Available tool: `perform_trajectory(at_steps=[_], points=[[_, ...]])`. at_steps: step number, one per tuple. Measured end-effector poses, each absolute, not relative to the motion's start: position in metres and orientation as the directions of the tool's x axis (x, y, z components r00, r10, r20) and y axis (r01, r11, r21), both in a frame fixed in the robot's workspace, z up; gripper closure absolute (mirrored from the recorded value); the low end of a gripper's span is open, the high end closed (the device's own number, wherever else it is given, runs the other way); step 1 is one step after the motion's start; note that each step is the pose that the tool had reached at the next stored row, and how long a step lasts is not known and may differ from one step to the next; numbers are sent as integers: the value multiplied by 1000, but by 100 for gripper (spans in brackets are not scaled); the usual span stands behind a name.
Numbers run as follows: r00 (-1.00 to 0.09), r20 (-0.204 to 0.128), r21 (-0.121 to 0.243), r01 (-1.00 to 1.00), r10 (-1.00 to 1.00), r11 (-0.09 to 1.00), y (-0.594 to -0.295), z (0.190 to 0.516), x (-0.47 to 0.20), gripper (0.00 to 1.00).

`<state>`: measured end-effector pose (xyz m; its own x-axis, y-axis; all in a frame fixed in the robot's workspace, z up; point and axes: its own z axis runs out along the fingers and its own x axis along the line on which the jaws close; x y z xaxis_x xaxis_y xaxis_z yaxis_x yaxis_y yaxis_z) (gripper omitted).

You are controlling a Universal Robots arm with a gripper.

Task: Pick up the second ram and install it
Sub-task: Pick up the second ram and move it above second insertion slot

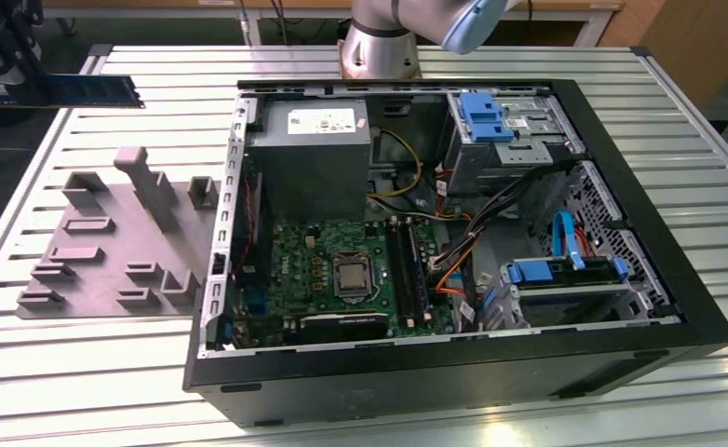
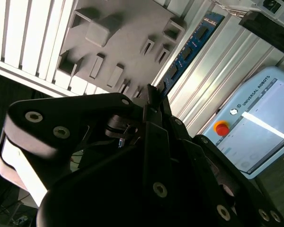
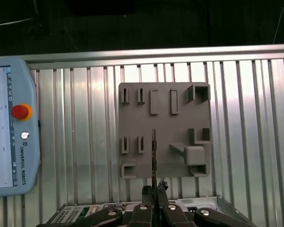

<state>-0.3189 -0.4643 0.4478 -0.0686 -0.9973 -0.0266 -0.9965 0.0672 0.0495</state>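
Observation:
The second ram (image 1: pixel 88 91) is a thin dark stick with chips, held in the air above the table's far corner at the exterior view's left. My gripper (image 1: pixel 17 86) is shut on the middle of it, and one end sticks out toward the computer case (image 1: pixel 662 307). The second wrist view shows the ram (image 2: pixel 187 52) running out from the fingertips (image 2: pixel 154 94), chips and blue board visible. In the first wrist view the ram (image 3: pixel 154 156) appears edge-on above the grey holder tray (image 3: pixel 163 101), clamped by the gripper (image 3: pixel 154 191). The green motherboard (image 1: pixel 327 251) with its long black slots (image 1: pixel 404 265) lies inside the open case.
The grey holder tray (image 1: pixel 103 200) with upright posts and pockets lies on the slatted metal table (image 1: pixel 91 372), at the exterior view's left of the case. A teach pendant (image 3: pixel 12 127) rests beside the tray. Blue drive brackets (image 1: pixel 486 116), cables and a power supply (image 1: pixel 308 149) crowd the case.

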Motion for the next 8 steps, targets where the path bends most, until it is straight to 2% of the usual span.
perform_trajectory(at_steps=[8], points=[[-69,-27,49,-997,-997,67,-464,447,-315,86]])
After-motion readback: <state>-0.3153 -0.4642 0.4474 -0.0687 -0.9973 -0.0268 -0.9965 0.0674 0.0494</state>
